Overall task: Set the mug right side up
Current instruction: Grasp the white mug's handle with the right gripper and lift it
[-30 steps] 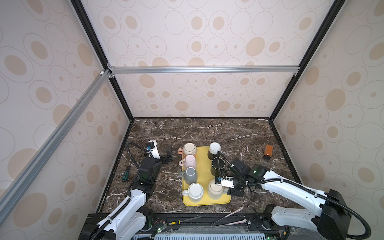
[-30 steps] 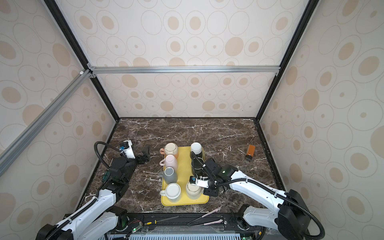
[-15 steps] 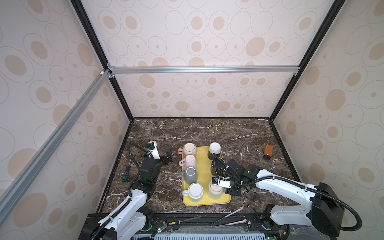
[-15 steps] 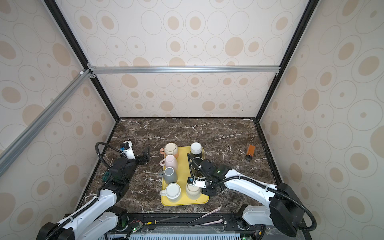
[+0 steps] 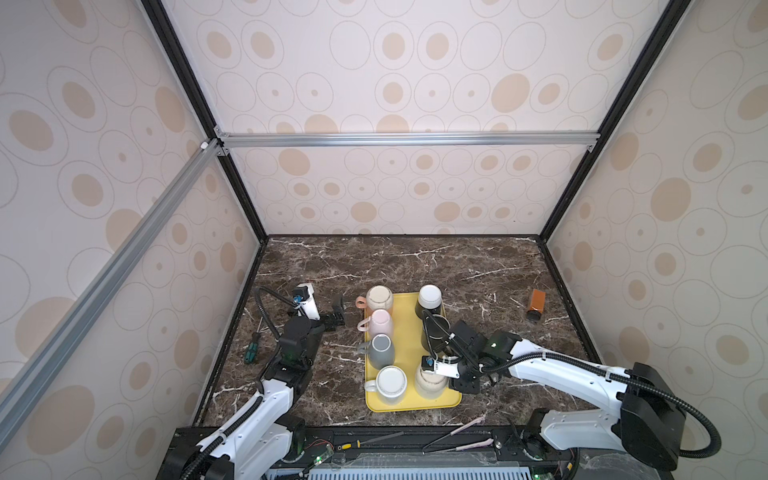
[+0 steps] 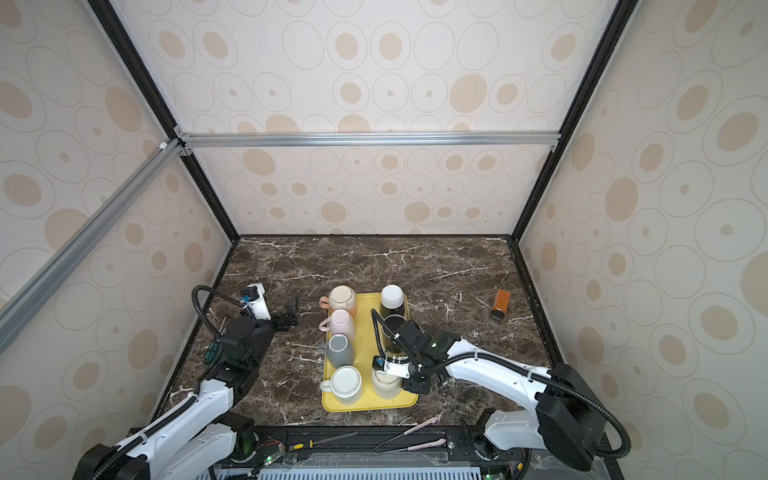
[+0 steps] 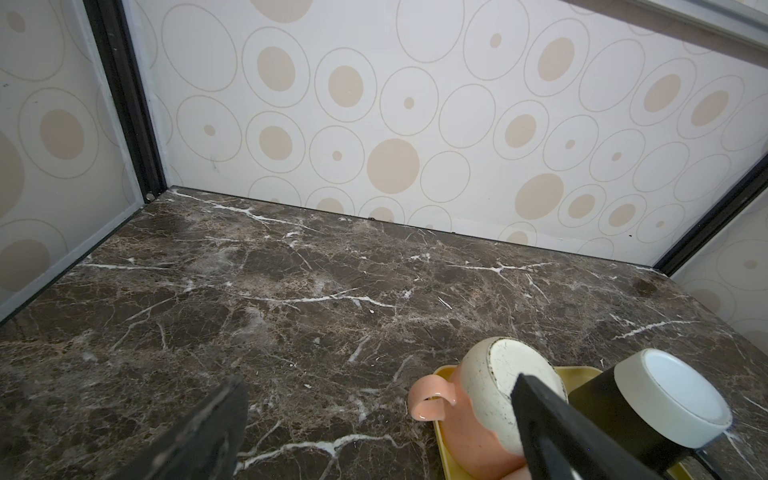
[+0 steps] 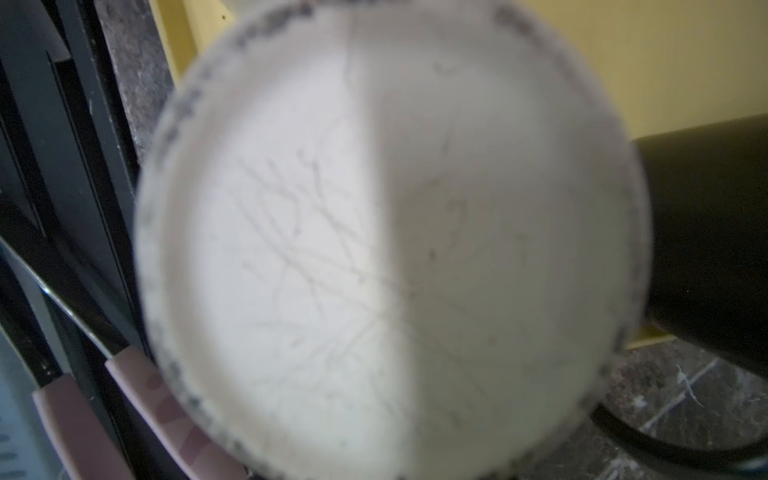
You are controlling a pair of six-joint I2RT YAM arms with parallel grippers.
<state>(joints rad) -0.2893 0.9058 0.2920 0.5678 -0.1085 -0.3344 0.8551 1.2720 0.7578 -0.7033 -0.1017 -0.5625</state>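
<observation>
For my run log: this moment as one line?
right gripper: over upside-down cream mug, grip unclear | left gripper: open, empty, left of yellow tray | status: not yet turned

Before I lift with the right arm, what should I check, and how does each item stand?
1. Target base-up: ok; the cream speckled mug shows its base to the right wrist camera.
2. Position: ok; the right gripper sits at that mug in both top views.
3. Grip closed on the mug: cannot tell; the fingers are hidden.
4. Room to turn it: cannot tell; the black mug stands close beside it on the yellow tray.
5. Other arm clear: ok; the left gripper is open, off the tray.
</observation>
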